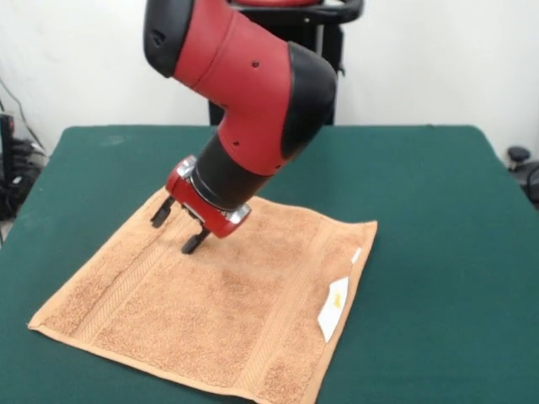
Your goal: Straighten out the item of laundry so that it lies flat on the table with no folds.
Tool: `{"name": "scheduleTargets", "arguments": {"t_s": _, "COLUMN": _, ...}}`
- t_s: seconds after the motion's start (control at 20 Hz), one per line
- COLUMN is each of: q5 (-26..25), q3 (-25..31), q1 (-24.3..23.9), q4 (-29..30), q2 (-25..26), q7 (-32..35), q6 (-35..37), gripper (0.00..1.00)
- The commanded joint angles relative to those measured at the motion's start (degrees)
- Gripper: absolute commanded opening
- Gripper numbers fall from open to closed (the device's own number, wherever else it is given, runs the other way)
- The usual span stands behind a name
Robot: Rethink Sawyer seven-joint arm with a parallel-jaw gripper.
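Observation:
The orange-tan terry towel [210,311] lies spread out on the dark green table [421,194], toward the near left. Its border bands run along two sides and a white care tag [333,307] lies on top near its right edge. The right edge by the tag looks slightly turned over. My gripper [178,227] hangs from the red and black arm over the towel's far left part, its two black fingers [195,242] spread apart and empty, tips just above or touching the cloth.
The robot's pedestal [324,34] stands at the far table edge. Cables and dark gear [13,168] sit off the table's left side. A dark object [518,156] sits off the right side.

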Motion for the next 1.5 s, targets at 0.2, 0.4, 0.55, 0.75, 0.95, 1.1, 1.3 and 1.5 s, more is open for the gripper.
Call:
{"name": "scheduleTargets", "arguments": {"t_s": 0.2, "q5": -1.71, "q3": 19.5, "q1": -5.6, "q4": 15.02, "q2": 2.95, "q7": -5.31, "q6": -2.3, "gripper": 1.0}}
{"name": "scheduleTargets", "arguments": {"t_s": 0.4, "q5": -2.47, "q3": 23.7, "q1": -9.2, "q4": 17.48, "q2": 0.81, "q7": -7.87, "q6": -2.96, "gripper": 1.0}}
{"name": "scheduleTargets", "arguments": {"t_s": 0.55, "q5": -3.18, "q3": 26.07, "q1": -11.15, "q4": 19.13, "q2": -0.53, "q7": -8.41, "q6": -4.41, "gripper": 1.0}}
{"name": "scheduleTargets", "arguments": {"t_s": 0.75, "q5": -4.22, "q3": 29.56, "q1": -14.06, "q4": 22.51, "q2": -3.14, "q7": -8.02, "q6": -7.65, "gripper": 1.0}}
{"name": "scheduleTargets", "arguments": {"t_s": 0.95, "q5": -6.21, "q3": 33.17, "q1": -17.36, "q4": 25.29, "q2": -5.24, "q7": -9.21, "q6": -9.63, "gripper": 1.0}}
{"name": "scheduleTargets", "arguments": {"t_s": 1.1, "q5": -7.78, "q3": 35.11, "q1": -19.18, "q4": 25.99, "q2": -5.98, "q7": -9.76, "q6": -10.0, "gripper": 1.0}}
{"name": "scheduleTargets", "arguments": {"t_s": 1.3, "q5": -9.44, "q3": 37.07, "q1": -20.86, "q4": 26.73, "q2": -6.59, "q7": -8.96, "q6": -10.57, "gripper": 1.0}}
{"name": "scheduleTargets", "arguments": {"t_s": 1.5, "q5": -11.09, "q3": 37.4, "q1": -20.83, "q4": 27.77, "q2": -8.38, "q7": -7.18, "q6": -10.38, "gripper": 1.0}}
